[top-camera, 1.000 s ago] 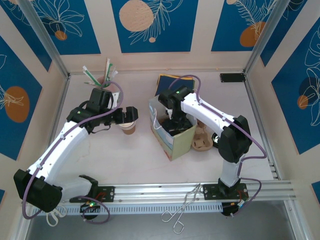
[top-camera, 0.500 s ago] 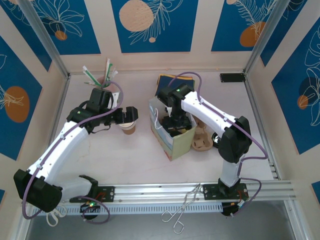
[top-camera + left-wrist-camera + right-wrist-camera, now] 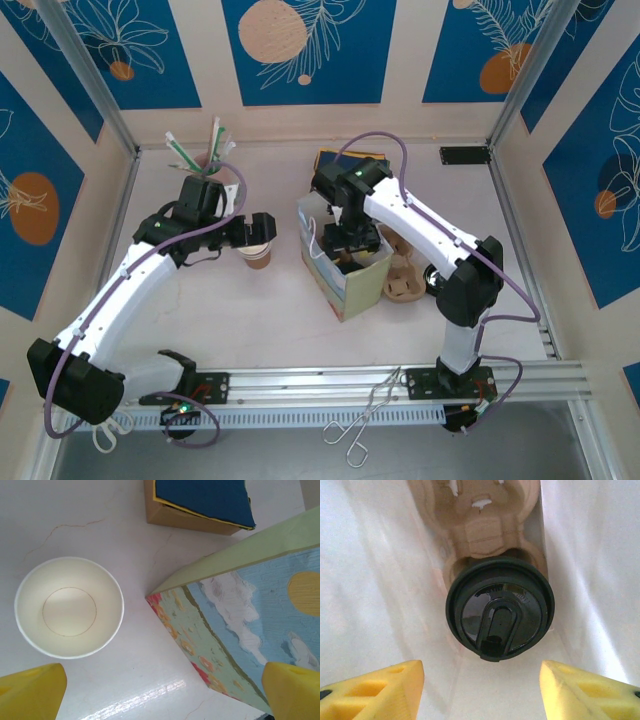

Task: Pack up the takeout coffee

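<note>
Packed and upright: the takeout coffee, a paper cup showing as a round black plastic lid (image 3: 499,611), sits in one socket of a tan moulded-pulp cup carrier (image 3: 485,525) at the bottom of a tall paper bag painted with sky and flowers (image 3: 352,285). The bag stands on the pale counter (image 3: 250,310) at the middle of the scene. The carrier appears to be there to keep the cup from tipping between the bag's white inner walls.

The right gripper (image 3: 481,682) reaches straight down into the bag's mouth, likely the only approach those close walls allow. Its yellow fingers (image 3: 375,690) are spread to either side, clear of the lid and grasping nothing.

To the left of the bag, the left gripper (image 3: 162,690) hangs over the counter with its fingers released wide and empty. Ahead of it a lidless paper cup with a white inside (image 3: 69,607) stands just beside the bag's corner, apart from it. A brown box with a dark blue top (image 3: 200,500) lies farther back.

The coffee looks delivered. What remains, by this view, is lifting the right arm out without snagging the bag.
</note>
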